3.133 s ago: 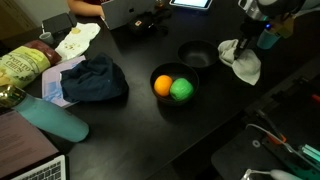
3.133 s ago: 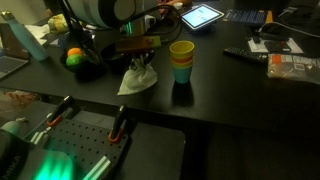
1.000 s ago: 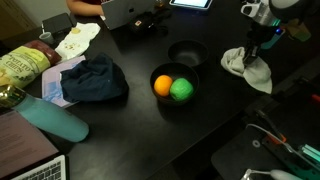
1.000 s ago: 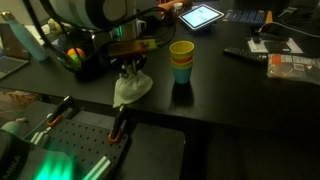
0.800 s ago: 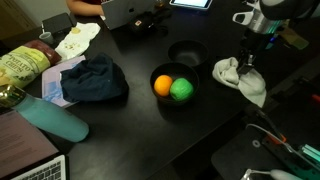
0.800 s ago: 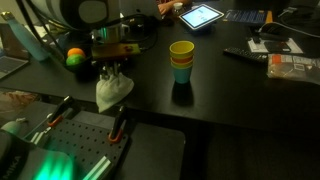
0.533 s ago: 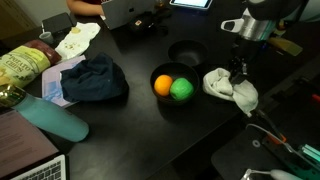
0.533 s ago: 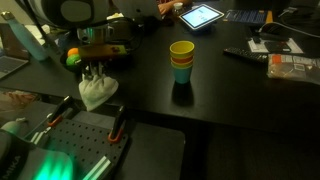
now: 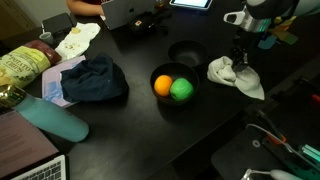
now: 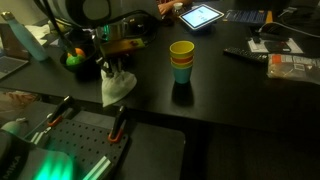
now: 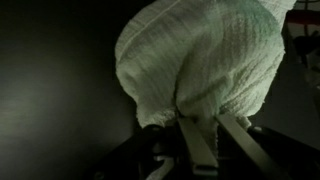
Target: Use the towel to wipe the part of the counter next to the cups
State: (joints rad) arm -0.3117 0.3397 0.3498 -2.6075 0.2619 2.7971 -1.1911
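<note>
The white towel [image 9: 236, 76] lies bunched on the black counter [image 9: 130, 130], pressed down by my gripper [image 9: 238, 62], which is shut on it. In an exterior view the towel [image 10: 118, 88] sits left of the stacked cups [image 10: 181, 61], yellow on top, with my gripper [image 10: 110, 70] above it. In the wrist view the towel [image 11: 200, 60] fills the upper frame, pinched between my fingers [image 11: 200, 122].
A black bowl [image 9: 172, 88] holds an orange and a green ball beside the towel. An empty black bowl [image 9: 186, 52] stands behind it. A dark blue cloth [image 9: 95, 80], a teal bottle [image 9: 55, 120] and a tablet [image 10: 203, 16] lie around.
My gripper dragged the towel along the counter away from the cups, then back a little toward them in the last half second. It stays shut on the towel.
</note>
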